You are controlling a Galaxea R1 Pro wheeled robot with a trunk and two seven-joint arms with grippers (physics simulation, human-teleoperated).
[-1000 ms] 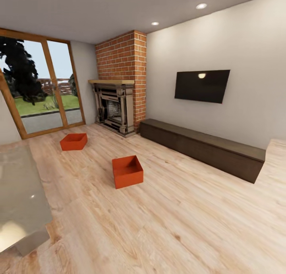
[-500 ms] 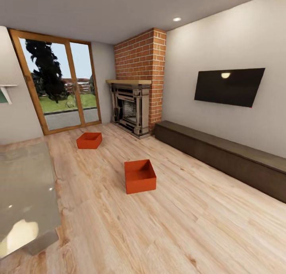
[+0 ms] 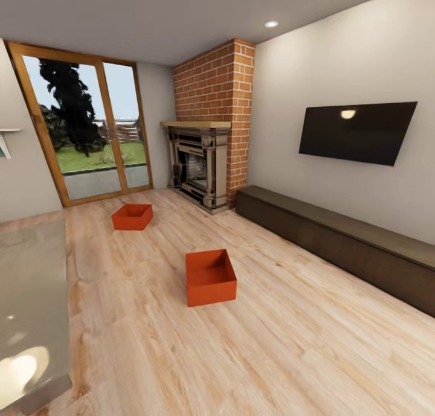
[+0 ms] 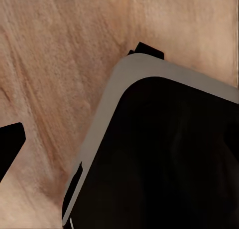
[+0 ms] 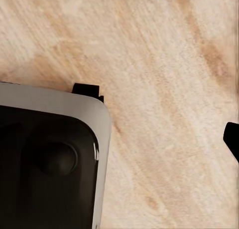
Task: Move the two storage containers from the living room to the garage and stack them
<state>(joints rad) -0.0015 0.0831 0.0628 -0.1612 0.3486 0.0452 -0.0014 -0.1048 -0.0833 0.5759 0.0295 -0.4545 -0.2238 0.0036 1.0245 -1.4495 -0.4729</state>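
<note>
Two orange-red open-top storage containers rest on the light wood planks of the living room in the head view. The nearer container (image 3: 210, 277) stands mid-room, and the farther container (image 3: 132, 216) lies toward the glass doors (image 3: 84, 132). Both look empty and sit well apart from each other. In the left wrist view my left gripper (image 4: 119, 149) hangs over the wood planks, with one black fingertip (image 4: 9, 143) at the picture's edge. My right gripper (image 5: 124, 139) hangs likewise, one black fingertip (image 5: 232, 139) at the edge. Neither holds anything.
A red brick fireplace (image 3: 208, 132) fills the far corner. A long low dark bench (image 3: 338, 241) runs along the wall under a black TV (image 3: 357, 131). A glossy grey tabletop (image 3: 30, 307) juts in at the near left. My own grey-and-black base (image 4: 164, 154) sits below the arms.
The whole head view has shifted, so the camera has turned and moved in; the containers now sit slightly lower and larger in the picture. The containers themselves have not moved.
</note>
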